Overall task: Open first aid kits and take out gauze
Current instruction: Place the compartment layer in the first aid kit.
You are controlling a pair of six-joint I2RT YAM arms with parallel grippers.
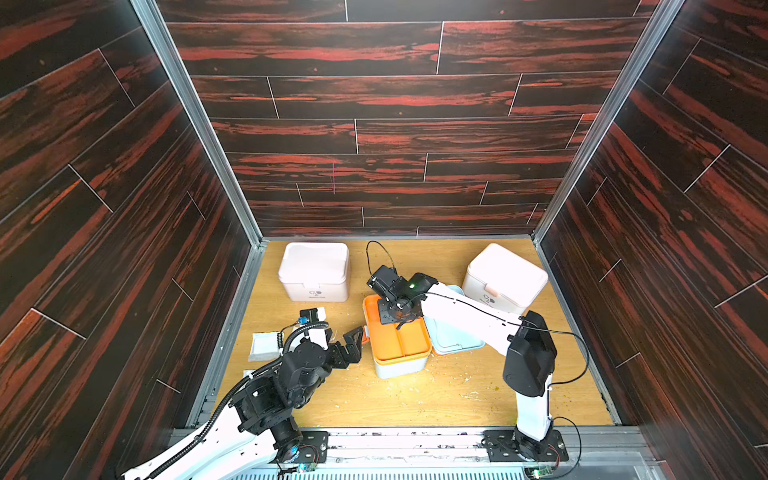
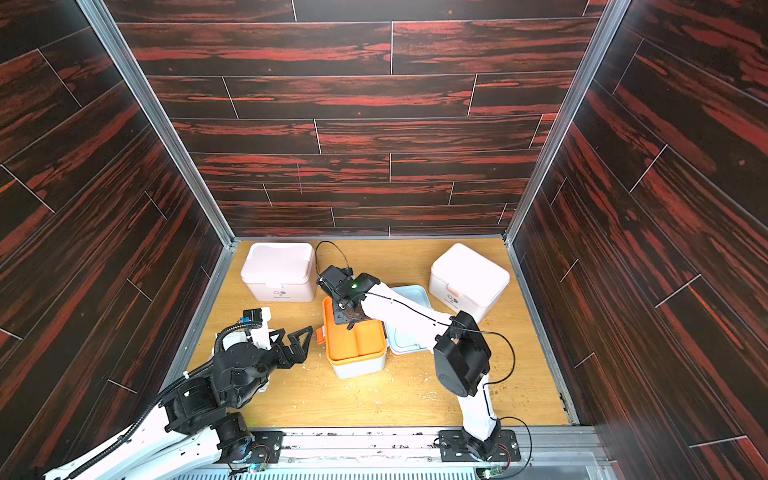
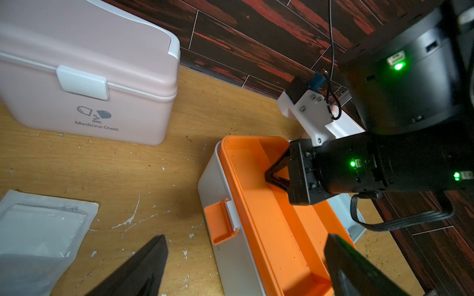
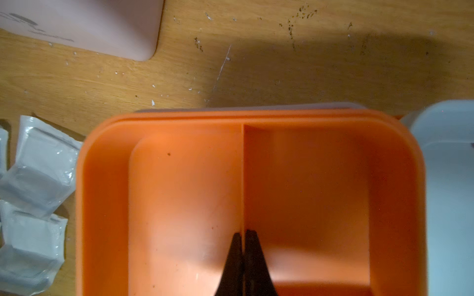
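Right gripper (image 4: pixel 243 232) fingers closed at the divider of the orange tray (image 4: pixel 179 192), left gripper (image 1: pixel 341 337) fingers spread wide, empty, gauze packets (image 1: pixel 264 345) nearby.

Three first aid kits are counted: two pink Medicine Chest boxes (image 1: pixel 313 270) (image 1: pixel 505 276) and one orange-tray box (image 1: pixel 399 368). One pale blue lid (image 1: pixel 453 340) is seen beside that box, and at least three gauze packets (image 4: pixel 43 164).
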